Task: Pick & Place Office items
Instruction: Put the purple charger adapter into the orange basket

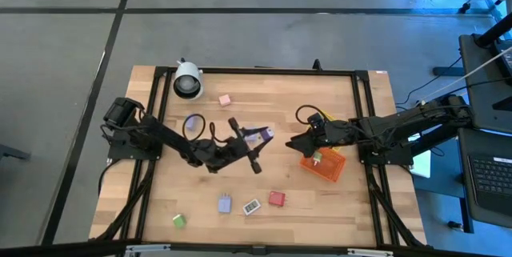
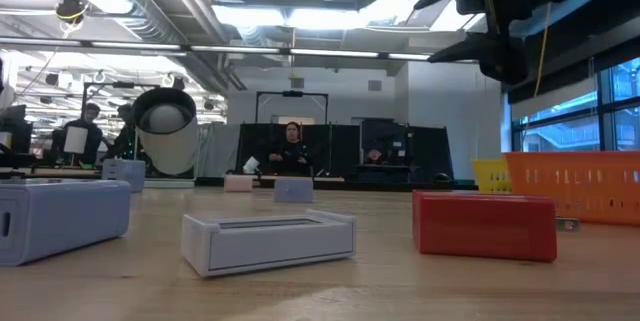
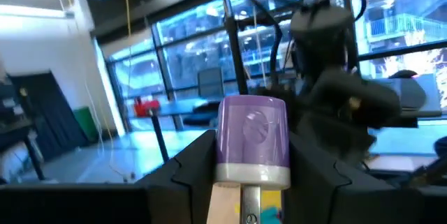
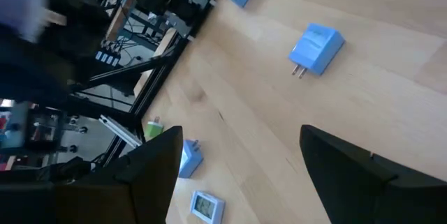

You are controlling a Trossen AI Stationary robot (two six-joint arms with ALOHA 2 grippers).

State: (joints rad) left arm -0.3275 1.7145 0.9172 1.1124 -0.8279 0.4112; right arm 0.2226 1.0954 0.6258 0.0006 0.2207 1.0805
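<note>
Meanwhile, the left gripper (image 1: 254, 146) grips a purple plug adapter mid-table, while the right gripper (image 1: 298, 143), jaws spread wide, hovers beside the orange bin (image 1: 330, 166).

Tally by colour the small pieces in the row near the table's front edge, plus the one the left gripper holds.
Green piece: 1
Blue piece: 1
White piece: 1
Red piece: 1
Lavender piece, held in the left gripper: 1
Total: 5
</note>
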